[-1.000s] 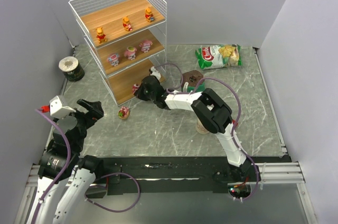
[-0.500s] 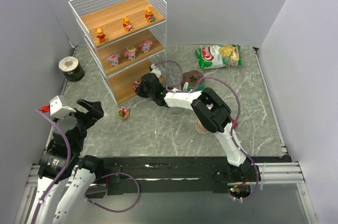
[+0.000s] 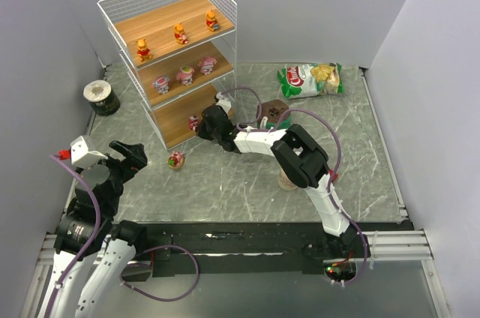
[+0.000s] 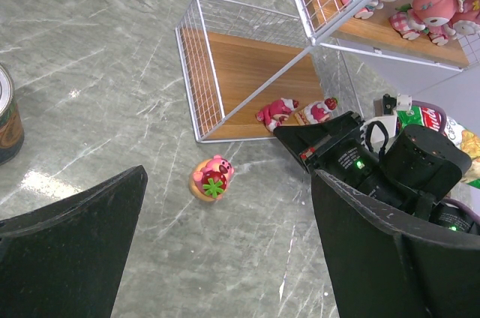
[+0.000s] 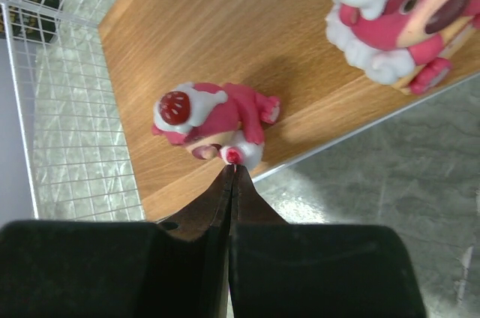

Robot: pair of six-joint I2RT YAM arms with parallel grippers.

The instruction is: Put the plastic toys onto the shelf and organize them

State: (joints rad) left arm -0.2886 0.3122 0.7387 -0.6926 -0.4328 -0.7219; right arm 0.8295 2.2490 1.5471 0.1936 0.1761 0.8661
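Note:
The white wire shelf (image 3: 161, 22) holds three orange-yellow toys (image 3: 180, 33) on its top tier and three pink toys (image 3: 185, 74) on its middle tier. Two red-and-white toys lie on the bottom tier, one near the front edge (image 5: 214, 121) and one further right (image 5: 397, 25); both also show in the left wrist view (image 4: 276, 113). My right gripper (image 5: 232, 169) is shut, and its tips touch the front toy's foot at the tier's front edge (image 3: 204, 123). A pink toy (image 3: 175, 159) lies on the table (image 4: 212, 178). My left gripper (image 3: 129, 157) is open and empty, held above the table to that toy's left.
A green chip bag (image 3: 311, 78) lies at the back right and a brown packet (image 3: 274, 112) beside the right arm. A dark can (image 3: 100, 97) stands left of the shelf. A cream bottle (image 3: 287, 180) stands under the right arm's elbow.
My right gripper has moved slightly to the right along the bottom tier's front edge, staying shut. The left arm has not moved.

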